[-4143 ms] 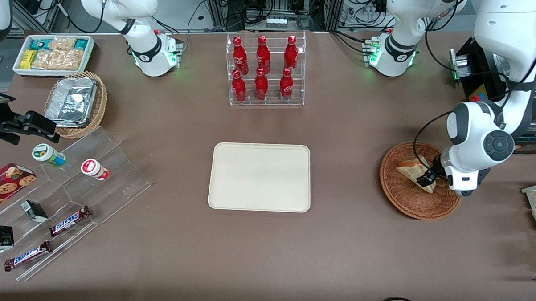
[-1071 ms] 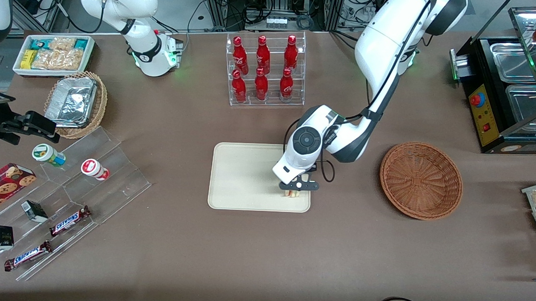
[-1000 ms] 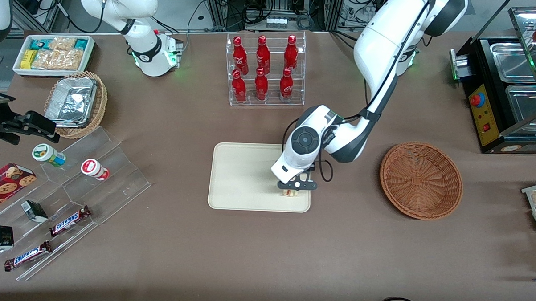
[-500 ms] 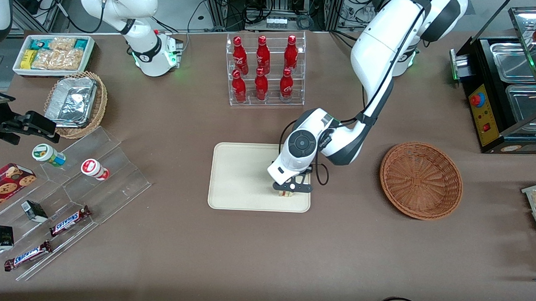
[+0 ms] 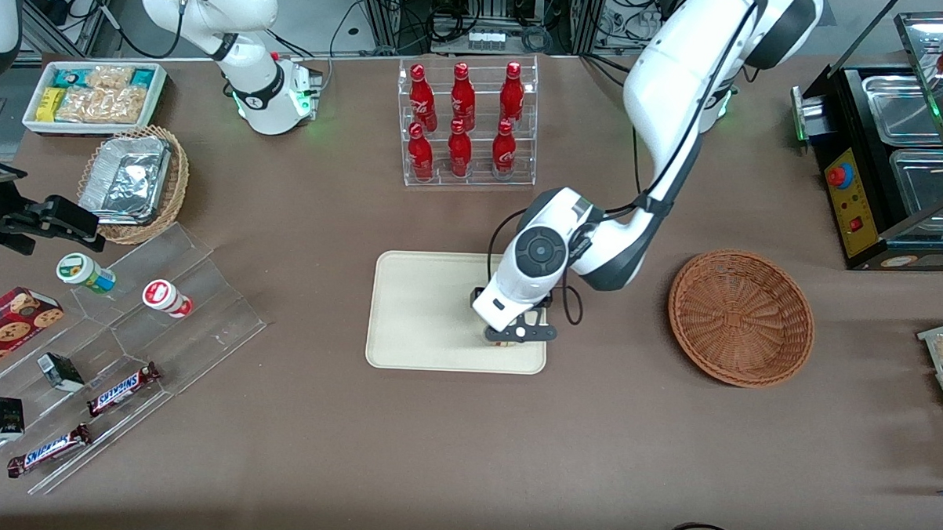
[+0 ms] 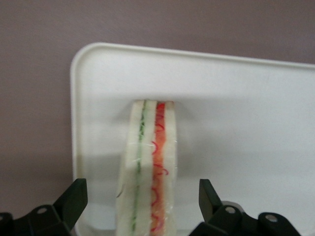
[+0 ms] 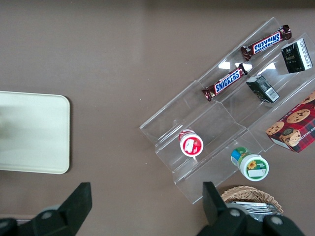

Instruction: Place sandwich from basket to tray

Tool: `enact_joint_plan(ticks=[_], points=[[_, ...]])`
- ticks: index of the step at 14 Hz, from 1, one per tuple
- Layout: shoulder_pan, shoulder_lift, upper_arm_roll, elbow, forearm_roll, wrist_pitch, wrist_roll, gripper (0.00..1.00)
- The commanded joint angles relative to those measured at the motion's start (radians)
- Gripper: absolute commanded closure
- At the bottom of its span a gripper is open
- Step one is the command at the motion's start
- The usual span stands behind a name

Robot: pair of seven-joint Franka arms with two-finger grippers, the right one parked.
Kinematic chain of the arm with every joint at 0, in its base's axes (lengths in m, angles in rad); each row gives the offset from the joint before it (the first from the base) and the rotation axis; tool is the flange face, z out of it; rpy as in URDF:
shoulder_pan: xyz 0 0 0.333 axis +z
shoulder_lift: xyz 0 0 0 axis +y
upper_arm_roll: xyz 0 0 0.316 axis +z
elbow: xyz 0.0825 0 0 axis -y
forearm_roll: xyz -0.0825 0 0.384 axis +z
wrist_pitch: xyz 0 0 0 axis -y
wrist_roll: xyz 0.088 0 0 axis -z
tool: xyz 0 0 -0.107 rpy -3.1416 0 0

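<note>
Cream bread sandwich: a small wedge of pale bread with green and red filling layers (image 6: 147, 167), standing on edge on the flat cream-beige rectangular tray (image 5: 423, 310). It is midway along the tray's side, toward the working arm's end of the worktop.
Pincer: the left arm's black two-finger pincer (image 6: 142, 187) hovers low over the sandwich. Its jaws stand wide, one on each side of the wedge, with a clear gap to both bread faces, so it holds nothing.
Basket: the round reddish-brown woven wicker basket (image 5: 740, 317) sits apart from the tray toward the working arm's end, with nothing in it.
Progress: the sandwich rests on the tray and not in the basket, so the placing looks done. What seems left is to lift the pincer straight up and away.
Handling: likely light and soft. A glossy film seems to wrap it, so it may be a little slippery. Bread would dent under a hard squeeze.
Where to hold: across the two flat bread faces, with mild pressure, not on the thin point.
Risk: standing on a narrow edge, the wedge could tip if a finger brushes it on the way up.
</note>
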Motion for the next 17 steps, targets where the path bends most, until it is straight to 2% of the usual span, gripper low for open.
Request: enact_joint_plan(ticks=[1,4,8,11,17], points=[[0.084,-0.132,-0.003,-0.024,-0.002,-0.135,-0.006,0.00],[0.165,-0.231,0.019,-0.041,0.013,-0.186,0.007,0.00],[0.294,-0.382,0.025,-0.084,0.021,-0.321,0.154,0.00],[0.344,-0.489,0.027,-0.130,0.055,-0.367,0.227,0.00],[0.454,-0.681,0.034,-0.161,0.042,-0.533,0.545,0.00]])
